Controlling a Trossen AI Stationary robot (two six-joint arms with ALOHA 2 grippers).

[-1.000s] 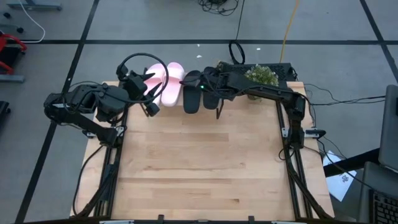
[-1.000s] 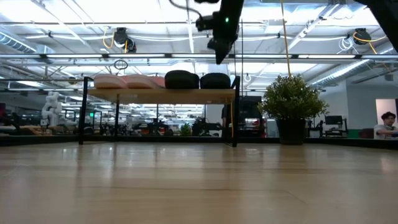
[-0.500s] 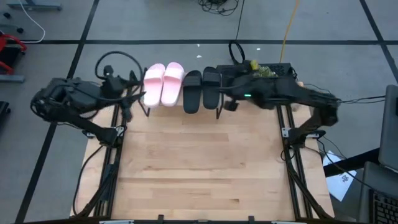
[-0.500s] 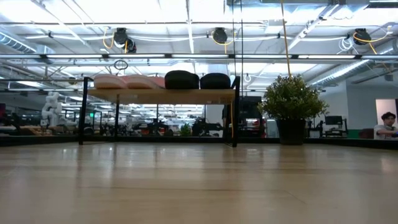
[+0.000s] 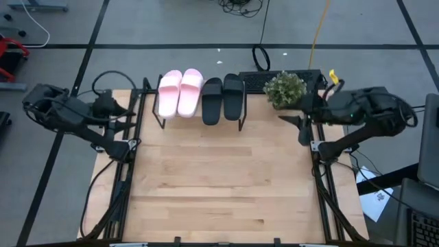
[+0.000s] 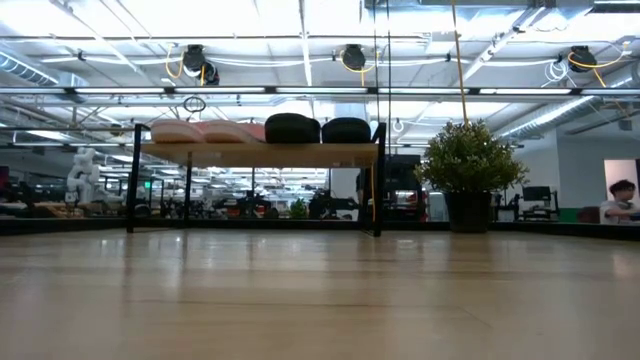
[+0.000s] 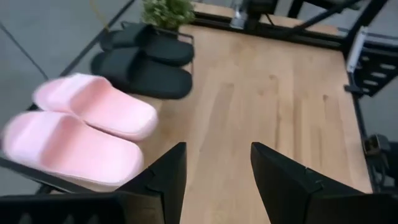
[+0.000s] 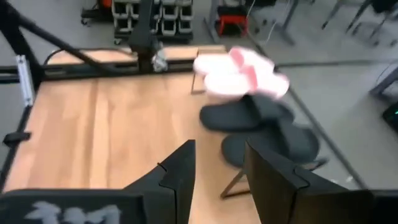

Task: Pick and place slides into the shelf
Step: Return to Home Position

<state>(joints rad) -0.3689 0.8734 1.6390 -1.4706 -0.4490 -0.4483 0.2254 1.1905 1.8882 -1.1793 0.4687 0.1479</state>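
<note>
Two pale pink slides [image 5: 180,91] and two black slides [image 5: 222,98] lie side by side, soles down, on the shelf [image 5: 199,115] at the table's far edge. The low view shows the same row, pink slides [image 6: 205,131] and black slides [image 6: 318,129], on the shelf's wood board [image 6: 258,152]. My left gripper [image 5: 130,113] is open at the table's far left corner, clear of the shelf. My right gripper [image 5: 296,123] is open near the far right corner, beside the plant. The left wrist view shows pink slides [image 7: 87,134] ahead of the open fingers; the right wrist view shows black slides [image 8: 258,127].
A potted plant [image 5: 285,87] stands at the far right of the table, right of the shelf, also the plant [image 6: 468,170] in the low view. A dark case with cables [image 5: 285,75] lies behind it. The wooden tabletop [image 5: 219,178] stretches toward the near edge.
Both arms have drawn back from the shelf: the left gripper moved toward the table's left edge, the right gripper toward the right edge, past the plant. The right arm has left the low view. The four slides stayed in place on the shelf.
</note>
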